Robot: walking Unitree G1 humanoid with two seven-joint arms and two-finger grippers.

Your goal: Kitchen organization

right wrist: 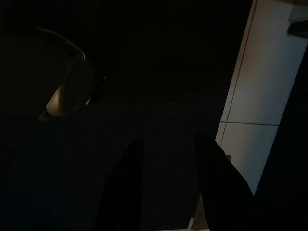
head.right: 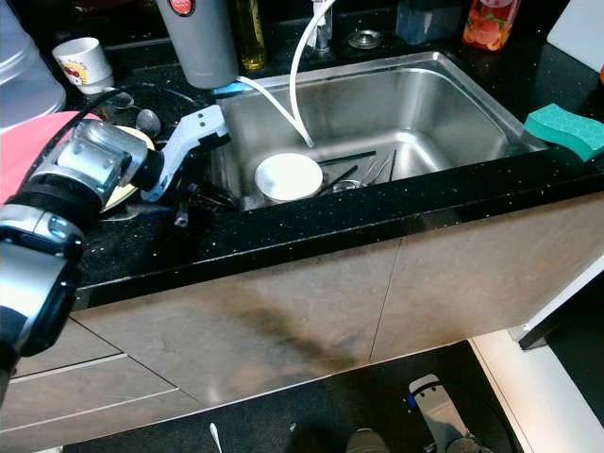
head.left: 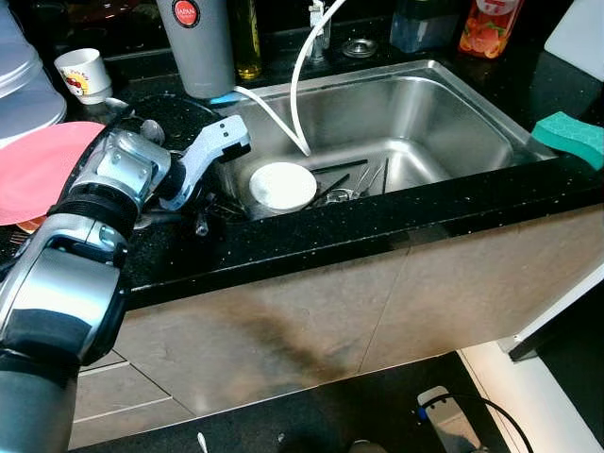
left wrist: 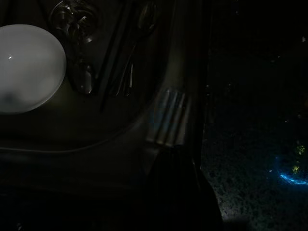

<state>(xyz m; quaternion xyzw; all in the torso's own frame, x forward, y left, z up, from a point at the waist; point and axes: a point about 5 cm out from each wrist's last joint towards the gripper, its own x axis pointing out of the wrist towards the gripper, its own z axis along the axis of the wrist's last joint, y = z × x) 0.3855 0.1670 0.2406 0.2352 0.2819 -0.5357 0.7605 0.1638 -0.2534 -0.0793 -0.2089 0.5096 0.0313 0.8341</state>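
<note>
My left arm reaches over the black counter to the left rim of the steel sink (head.left: 444,75). My left gripper (head.left: 201,212) hangs at that rim, its black fingers lost against the dark counter. Just to its right a white round dish (head.left: 282,185) lies right side up on the sink floor, with chopsticks and forks (head.left: 357,177) beside it. The left wrist view, very dark, looks down on the dish (left wrist: 26,67) and the cutlery (left wrist: 120,53). My right gripper (right wrist: 168,140) hangs idle over the floor, its fingers apart.
A white hose (head.left: 300,85) curves down into the sink. Left of the sink are a pink plate (head.left: 38,165), a white cup (head.left: 83,74) and a grey flask (head.left: 196,42). A green sponge (head.left: 571,137) lies on the right counter. Bottles (head.left: 489,24) stand behind.
</note>
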